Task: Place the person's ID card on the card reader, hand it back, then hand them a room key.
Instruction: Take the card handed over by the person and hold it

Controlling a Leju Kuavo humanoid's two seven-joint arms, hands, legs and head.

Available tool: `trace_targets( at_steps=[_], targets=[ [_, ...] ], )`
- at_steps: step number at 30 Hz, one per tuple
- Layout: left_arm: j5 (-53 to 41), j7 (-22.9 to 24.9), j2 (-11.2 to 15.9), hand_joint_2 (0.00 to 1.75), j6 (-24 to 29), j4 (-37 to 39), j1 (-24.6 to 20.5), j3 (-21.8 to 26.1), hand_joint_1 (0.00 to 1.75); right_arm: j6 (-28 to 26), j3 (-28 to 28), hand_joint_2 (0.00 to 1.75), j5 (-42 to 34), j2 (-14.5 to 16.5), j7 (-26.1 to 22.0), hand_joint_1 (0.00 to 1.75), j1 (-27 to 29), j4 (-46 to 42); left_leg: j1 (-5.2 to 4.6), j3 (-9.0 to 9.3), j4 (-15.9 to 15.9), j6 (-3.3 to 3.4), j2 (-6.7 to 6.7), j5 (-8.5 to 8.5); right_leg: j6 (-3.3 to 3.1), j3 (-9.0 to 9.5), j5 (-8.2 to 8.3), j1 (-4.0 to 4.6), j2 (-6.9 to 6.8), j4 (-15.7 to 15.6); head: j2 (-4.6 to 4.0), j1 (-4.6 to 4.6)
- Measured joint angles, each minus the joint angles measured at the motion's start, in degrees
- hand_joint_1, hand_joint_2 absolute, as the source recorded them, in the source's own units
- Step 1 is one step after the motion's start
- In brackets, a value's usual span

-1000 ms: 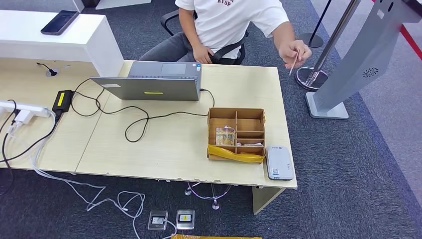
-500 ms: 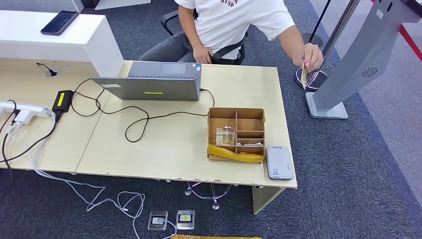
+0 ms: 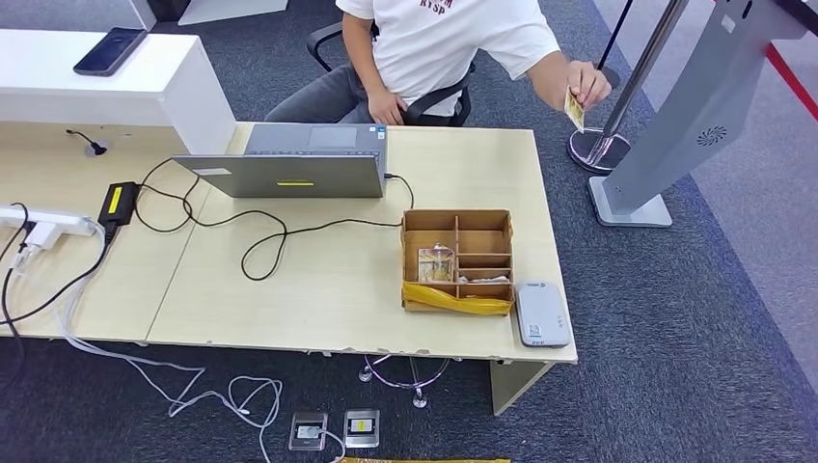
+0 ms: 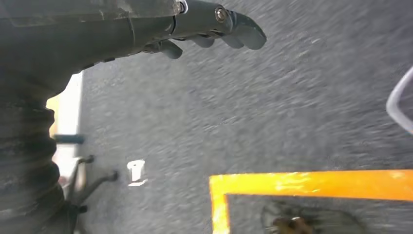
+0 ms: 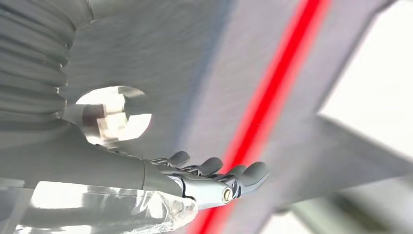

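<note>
Hanging low, our left hand (image 4: pixel 214 29) points at the grey carpet with its fingers loosely apart and nothing in it. Our right hand (image 5: pixel 214 183) is just as bare, fingers extended side by side, because no card has reached us yet. On the desk (image 3: pixel 318 289), the card reader (image 3: pixel 541 313) lies flat at the near right corner, just beside the compartmented cardboard box (image 3: pixel 457 260) at the near edge; we judge the small packet in one of its near compartments may be the room keys, placed within our reach. The ID card (image 3: pixel 574 108) is in the person's hand (image 3: pixel 588 82), raised beyond the desk's far right corner, seemingly offered to us.
</note>
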Motion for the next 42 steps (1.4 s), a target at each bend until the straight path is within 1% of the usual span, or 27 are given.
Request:
trace_targets(
  at_steps=[2,5,7,10,13,16,19,22,25,27,30,33,37,40,42],
  targets=[
    [-0.3,-0.3,-0.1,1.75,0.0,0.0,0.1,0.0,0.00,0.0,3.4,1.75,2.7,-3.0,3.8,0.00,-0.8,-6.8,-0.03,-0.10,0.0,0.05,-0.39,0.16,0.01,-0.07,0.00,-0.03,-0.35,0.0,0.00,0.02],
    [-0.8,-1.0,-0.4,1.75,0.2,0.0,0.3,0.0,0.00,0.8,7.6,1.75,6.5,-8.9,10.6,0.00,-3.6,-14.6,0.00,-0.39,0.0,0.05,-0.99,0.31,0.03,-0.09,-0.02,0.00,-0.95,0.0,-0.01,0.06],
    [-1.1,-1.4,-0.5,1.75,0.3,0.0,0.3,0.0,0.00,2.2,11.4,1.75,8.9,-12.2,12.6,0.00,-6.2,-19.1,0.02,-0.52,0.0,0.03,-1.07,0.33,0.03,-0.14,-0.03,0.01,-1.05,0.0,0.00,0.03],
    [-1.9,-1.8,-0.7,1.75,0.6,0.0,0.3,0.0,0.00,6.3,17.2,1.75,12.5,-16.2,13.1,0.00,-10.9,-23.7,0.06,-0.56,0.0,0.00,-1.17,0.35,0.02,-0.17,-0.04,0.06,-1.13,0.0,0.01,0.05],
    [-2.9,-2.0,-0.9,1.75,0.8,0.0,0.3,-0.1,0.00,12.6,24.0,1.75,16.0,-19.3,13.2,0.00,-16.1,-27.4,0.10,-0.62,0.0,-0.03,-1.23,0.38,0.02,-0.18,-0.04,0.09,-1.18,0.0,0.01,0.06],
    [-3.7,-2.0,-1.1,1.75,0.8,0.0,0.3,-0.1,0.00,19.1,32.3,1.75,19.0,-21.1,12.3,0.00,-23.3,-29.9,0.13,-0.67,0.0,-0.06,-1.22,0.40,0.02,-0.20,-0.04,0.11,-1.18,0.0,0.01,0.04],
    [-4.2,-2.0,-1.2,1.75,0.8,0.0,0.3,-0.1,0.00,24.9,41.9,1.75,21.2,-21.7,10.7,0.00,-31.4,-30.5,0.20,-0.58,0.0,-0.12,-1.31,0.45,0.02,-0.21,-0.03,0.18,-1.22,0.0,0.00,0.05],
    [-4.5,-2.0,-1.2,1.75,0.8,0.0,0.3,-0.1,0.00,26.2,49.9,1.75,21.9,-21.8,10.7,0.00,-36.4,-30.5,0.25,-0.56,0.0,-0.17,-1.54,0.51,0.02,-0.22,-0.04,0.22,-1.41,0.0,-0.01,0.05],
    [-4.7,-2.0,-1.2,1.75,0.8,0.0,0.4,-0.1,0.00,26.8,54.8,1.75,21.7,-21.9,10.4,0.00,-38.9,-30.6,0.29,-0.63,0.0,-0.19,-1.64,0.52,0.00,-0.22,-0.05,0.25,-1.46,0.0,0.00,0.06],
    [-5.1,-2.0,-1.2,1.75,0.8,0.0,0.4,-0.2,0.00,28.7,58.1,1.75,21.5,-21.7,9.4,0.00,-40.9,-30.6,0.29,-0.69,0.0,-0.21,-1.61,0.50,-0.02,-0.28,-0.06,0.26,-1.42,0.0,-0.01,0.04],
    [-5.7,-2.0,-1.2,1.75,0.8,0.0,0.3,-0.2,0.00,31.7,66.1,1.75,21.5,-20.3,7.5,0.00,-45.3,-30.1,0.41,-0.72,0.0,-0.28,-1.44,0.47,-0.03,-0.29,-0.06,0.38,-1.27,0.0,-0.01,0.04],
    [-5.5,-2.0,-1.3,1.75,0.8,0.0,0.2,-0.2,0.00,32.6,73.6,1.75,21.2,-16.8,5.2,0.00,-48.0,-28.1,0.54,-0.76,0.0,-0.36,-1.54,0.52,-0.06,-0.24,-0.05,0.49,-1.35,0.0,-0.01,0.08],
    [-4.7,-2.0,-1.3,1.75,0.9,0.0,0.1,-0.1,0.00,30.6,83.2,1.75,19.6,-9.6,1.5,0.00,-50.7,-22.6,0.68,-0.73,0.0,-0.51,-1.63,0.62,-0.16,-0.30,0.01,0.63,-1.39,0.1,-0.01,0.04],
    [-4.3,-2.0,-1.3,1.75,0.9,0.0,0.1,-0.1,0.00,29.0,88.8,1.75,17.9,-5.0,0.1,0.00,-51.7,-18.3,0.74,-0.75,0.0,-0.55,-1.74,0.64,-0.19,-0.31,0.01,0.69,-1.48,0.1,0.00,0.05],
    [-4.0,-2.0,-1.3,1.75,0.9,0.0,0.2,-0.1,0.00,28.5,91.8,1.75,17.1,-2.7,-0.2,0.00,-52.4,-15.8,0.77,-0.76,0.0,-0.56,-1.73,0.64,-0.19,-0.33,0.00,0.71,-1.47,0.1,-0.01,0.05]
  ],
)
